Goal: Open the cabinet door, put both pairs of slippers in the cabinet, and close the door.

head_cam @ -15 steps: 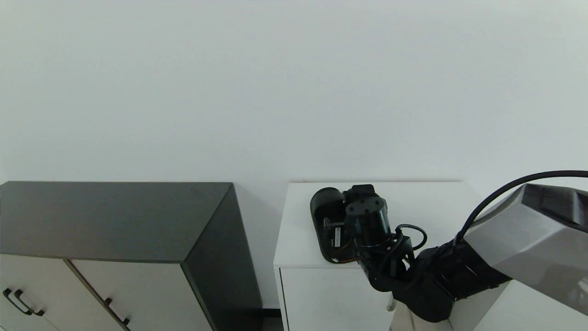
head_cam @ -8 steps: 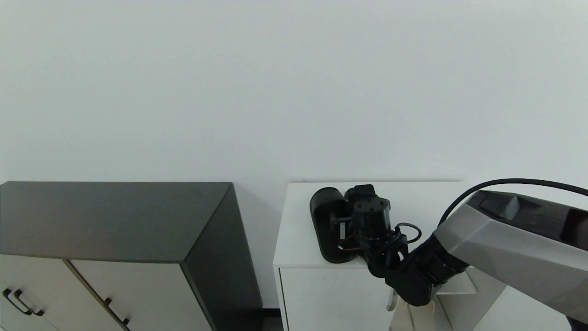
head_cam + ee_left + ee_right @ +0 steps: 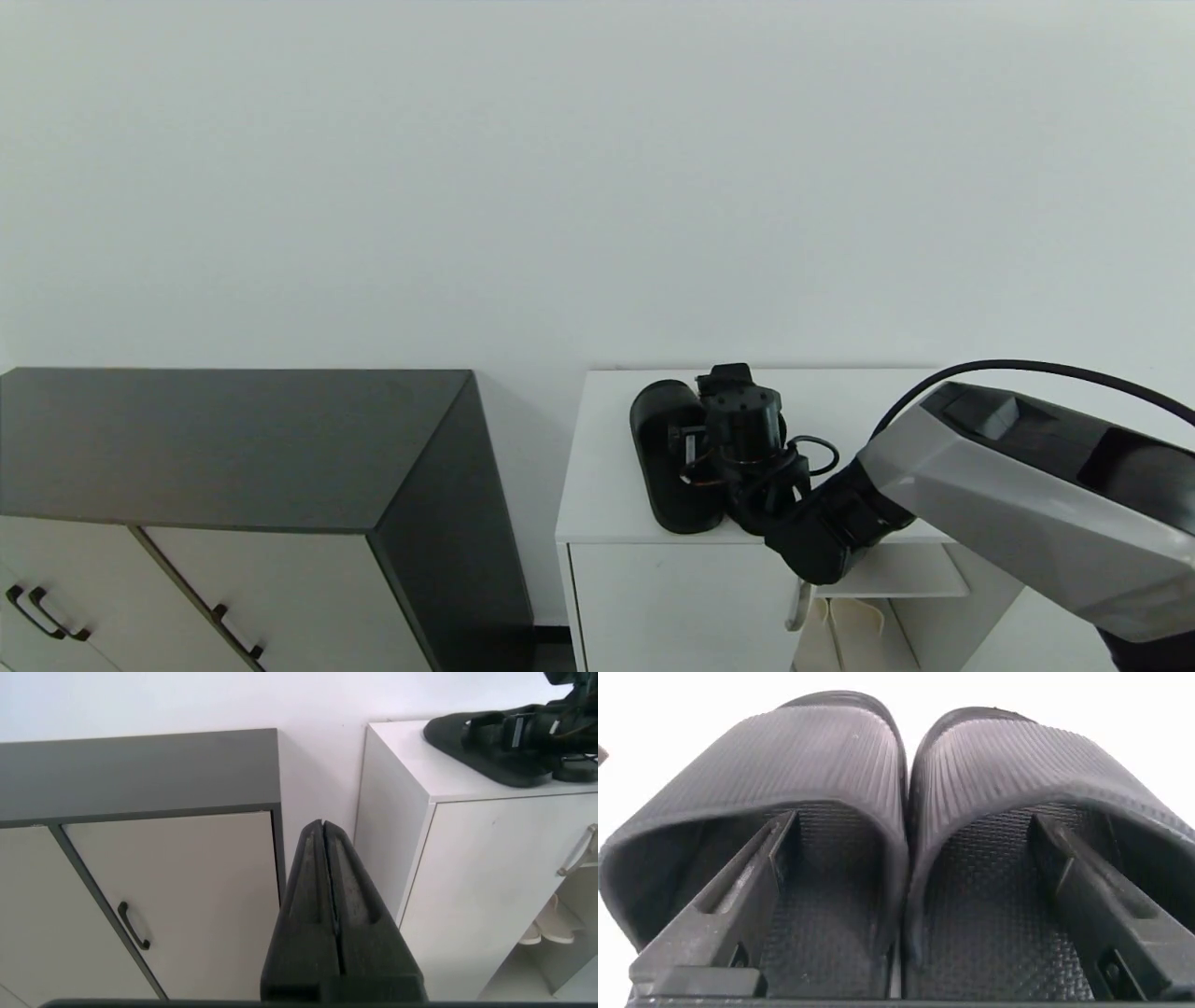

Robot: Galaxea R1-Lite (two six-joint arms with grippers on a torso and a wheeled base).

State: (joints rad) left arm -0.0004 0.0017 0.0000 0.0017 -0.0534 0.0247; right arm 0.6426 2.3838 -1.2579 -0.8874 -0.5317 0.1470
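1. Black slippers (image 3: 667,467) sit side by side on top of the white cabinet (image 3: 653,597), near its front edge.
2. Right gripper (image 3: 915,831) is spread wide, one finger (image 3: 738,905) poked inside each slipper, so the two inner walls, which touch each other, sit between the fingers. Not squeezed onto them.
3. Left gripper (image 3: 322,831) is clenched tight on nothing, out in front of the gap between the dark-topped cabinet (image 3: 233,448) and the white one.
4. The white cabinet is open on its right side: a shelf (image 3: 901,574) shows, with pale slippers (image 3: 845,621) below it.
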